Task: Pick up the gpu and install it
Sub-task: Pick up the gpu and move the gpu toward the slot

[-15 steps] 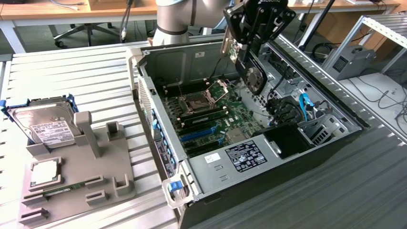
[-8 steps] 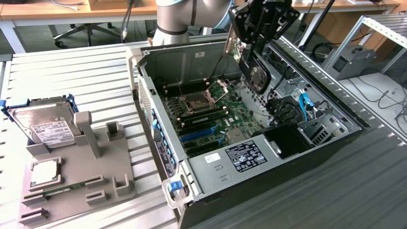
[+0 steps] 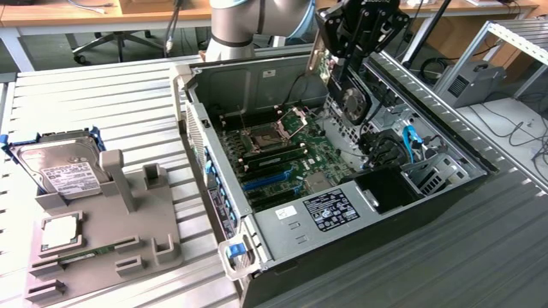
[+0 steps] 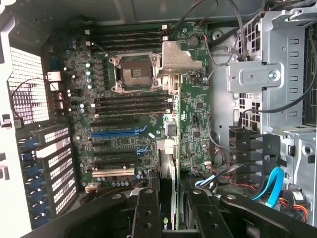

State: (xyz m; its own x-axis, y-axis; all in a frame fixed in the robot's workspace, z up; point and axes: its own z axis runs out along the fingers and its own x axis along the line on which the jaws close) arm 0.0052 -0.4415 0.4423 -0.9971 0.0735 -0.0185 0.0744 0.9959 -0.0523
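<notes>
Item: gpu, hanging edge-down above the motherboard inside the open computer case. Hold: gripper fingers clamped on its top edge. You carry a light, stiff, fragile card; grip the board edges, never the fan

Only part of 'ROBOTIQ' on the gripper and 'NVI' on the gpu's edge can be made out. Outside the open black metal computer case, toward the exterior view's left, a silver hard drive carries a white barcode label with print too small to read. Inside the case, a grey power supply box bears an illegible black-and-white rating label. Above the case, the thin green gpu with black cooler shows a tiny green logo mark.
</notes>
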